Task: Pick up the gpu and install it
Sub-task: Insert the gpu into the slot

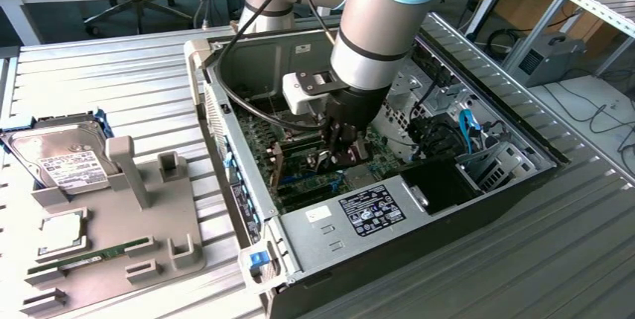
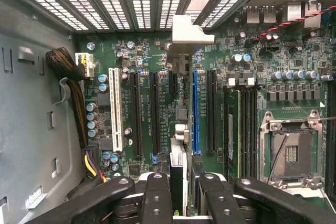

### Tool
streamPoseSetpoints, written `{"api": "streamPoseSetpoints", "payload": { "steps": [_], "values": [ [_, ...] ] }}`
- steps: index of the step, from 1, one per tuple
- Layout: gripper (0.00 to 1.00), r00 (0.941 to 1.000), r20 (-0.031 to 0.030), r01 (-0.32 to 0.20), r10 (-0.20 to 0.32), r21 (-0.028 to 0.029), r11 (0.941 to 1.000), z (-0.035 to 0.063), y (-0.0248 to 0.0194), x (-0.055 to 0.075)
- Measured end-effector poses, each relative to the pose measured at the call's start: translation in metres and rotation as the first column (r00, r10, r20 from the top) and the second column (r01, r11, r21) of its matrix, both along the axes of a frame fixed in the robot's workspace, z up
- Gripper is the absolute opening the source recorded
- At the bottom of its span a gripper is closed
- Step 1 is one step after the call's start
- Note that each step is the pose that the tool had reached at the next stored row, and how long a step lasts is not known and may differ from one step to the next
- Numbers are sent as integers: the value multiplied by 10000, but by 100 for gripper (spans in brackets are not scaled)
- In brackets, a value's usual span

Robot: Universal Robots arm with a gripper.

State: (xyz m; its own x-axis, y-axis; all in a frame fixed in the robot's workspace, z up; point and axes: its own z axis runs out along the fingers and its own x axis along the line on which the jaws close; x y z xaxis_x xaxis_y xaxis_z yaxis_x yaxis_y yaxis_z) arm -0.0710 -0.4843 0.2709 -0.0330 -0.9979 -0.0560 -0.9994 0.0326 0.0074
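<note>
In the wrist view the gpu shows edge-on, a thin green card with its silver end bracket up against the case's rear slot openings. It hangs over the motherboard, just beside the long blue slot; whether it touches a slot I cannot tell. My gripper is shut on the card's near end, with black fingers on either side of it. In the exterior view my gripper reaches down into the open computer case, low over the board.
A power supply with a label fills the case's near end. An open processor socket, a seated memory stick and a cable bundle flank the slots. A grey tray holds a hard drive, a processor and a memory stick.
</note>
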Motion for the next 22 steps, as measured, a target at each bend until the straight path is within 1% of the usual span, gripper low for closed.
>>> {"api": "streamPoseSetpoints", "payload": {
  "steps": [22],
  "values": [
    [26,10000,0,1,-1,0,10000,-54,-2,-4]
  ]
}}
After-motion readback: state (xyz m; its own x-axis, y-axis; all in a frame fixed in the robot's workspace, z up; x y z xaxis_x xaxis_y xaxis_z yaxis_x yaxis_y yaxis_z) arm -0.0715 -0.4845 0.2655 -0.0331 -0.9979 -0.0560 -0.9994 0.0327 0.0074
